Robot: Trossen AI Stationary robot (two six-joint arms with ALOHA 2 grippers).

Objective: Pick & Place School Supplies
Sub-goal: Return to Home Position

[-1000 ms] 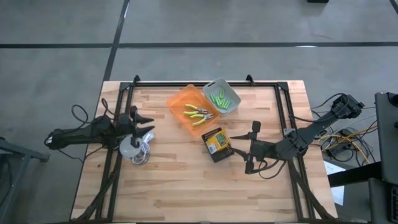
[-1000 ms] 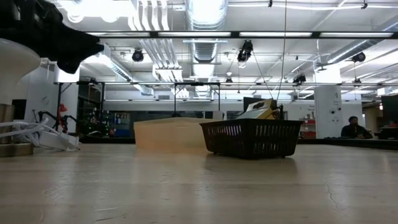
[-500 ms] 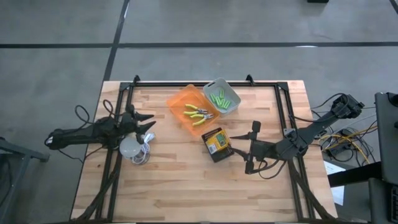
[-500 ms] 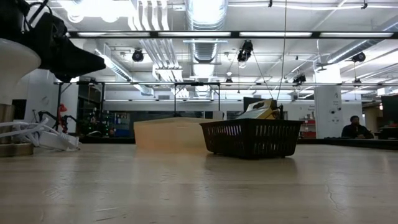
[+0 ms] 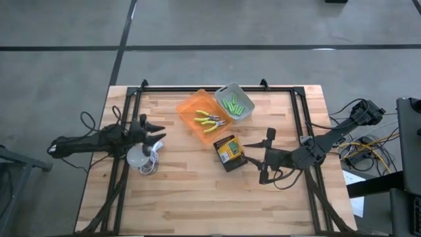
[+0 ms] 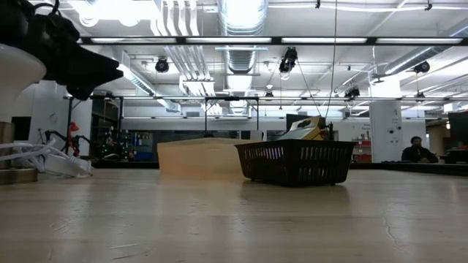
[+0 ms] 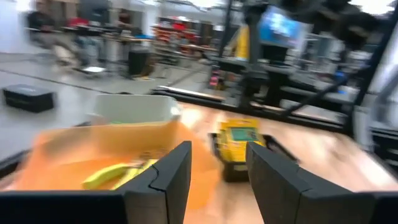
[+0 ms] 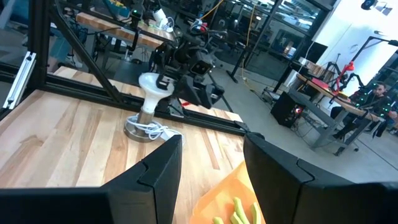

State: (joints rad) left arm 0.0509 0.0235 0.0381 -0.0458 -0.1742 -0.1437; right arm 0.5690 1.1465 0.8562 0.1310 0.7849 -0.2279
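i see my dark six-joint left arm (image 5: 85, 141) stretched low and nearly flat from the left edge, its dark two-finger left gripper (image 5: 155, 131) raised, pointing inward, fingers spread apart. my dark right arm (image 5: 329, 137) reaches in from the right, its dark two-finger right gripper (image 5: 266, 155) right of centre, fingers wide apart.

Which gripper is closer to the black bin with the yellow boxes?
Right. The right gripper sits just beside the black bin; the left gripper is far off, near the white round thing.
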